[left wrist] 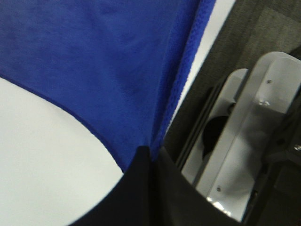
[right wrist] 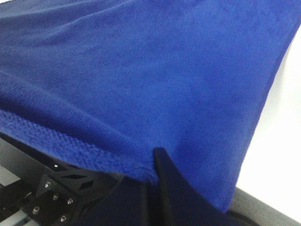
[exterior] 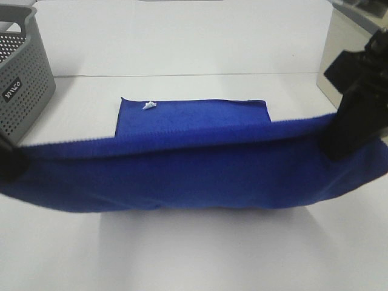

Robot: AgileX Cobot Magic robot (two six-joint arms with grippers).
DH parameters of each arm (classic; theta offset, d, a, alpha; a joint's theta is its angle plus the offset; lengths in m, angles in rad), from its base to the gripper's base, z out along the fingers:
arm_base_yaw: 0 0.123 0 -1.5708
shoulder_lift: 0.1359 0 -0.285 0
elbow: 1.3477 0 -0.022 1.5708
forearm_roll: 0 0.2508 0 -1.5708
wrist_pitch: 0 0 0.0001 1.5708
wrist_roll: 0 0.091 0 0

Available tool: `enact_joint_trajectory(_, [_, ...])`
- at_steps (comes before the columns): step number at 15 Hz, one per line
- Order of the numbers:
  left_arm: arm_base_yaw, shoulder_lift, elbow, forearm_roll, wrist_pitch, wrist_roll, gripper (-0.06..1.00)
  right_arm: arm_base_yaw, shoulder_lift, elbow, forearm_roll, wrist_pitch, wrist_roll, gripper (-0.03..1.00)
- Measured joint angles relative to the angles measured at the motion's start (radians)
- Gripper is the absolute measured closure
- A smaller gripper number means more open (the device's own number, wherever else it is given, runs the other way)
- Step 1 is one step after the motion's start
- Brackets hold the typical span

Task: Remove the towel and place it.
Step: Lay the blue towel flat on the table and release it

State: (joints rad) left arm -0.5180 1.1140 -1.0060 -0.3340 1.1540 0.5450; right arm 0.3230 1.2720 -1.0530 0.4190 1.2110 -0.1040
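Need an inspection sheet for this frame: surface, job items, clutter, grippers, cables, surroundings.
Surface: white table, no marks seen.
Job's things: blue towel lifted off the table and stretched between both grippers, sagging in the middle. A flat blue piece with a white tag lies on the table behind it; cannot tell whether it is the same cloth.
Clutter: grey perforated basket at the back left.
Grippers: left gripper and right gripper each have jaws shut on the towel's stitched edge.
Cables: nothing seen.
Surroundings: white backdrop; grey carpet and a pale metal frame beside the table.
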Motion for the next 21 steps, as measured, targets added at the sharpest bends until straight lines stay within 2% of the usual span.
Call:
enact_joint_trajectory(8, [0.000, 0.029, 0.373, -0.245, -0.015, 0.031, 0.94, 0.000, 0.039, 0.405, 0.129, -0.002, -0.002, 0.95])
enact_joint_trajectory(14, [0.000, 0.264, 0.403, -0.254, -0.017, -0.038, 0.94, -0.001, 0.249, 0.451, 0.186, -0.050, -0.118, 0.95])
enact_joint_trajectory(21, [0.000, 0.498, 0.404, -0.280, -0.121, -0.030, 0.94, -0.001, 0.467, 0.457, 0.196, -0.120, -0.186, 0.95])
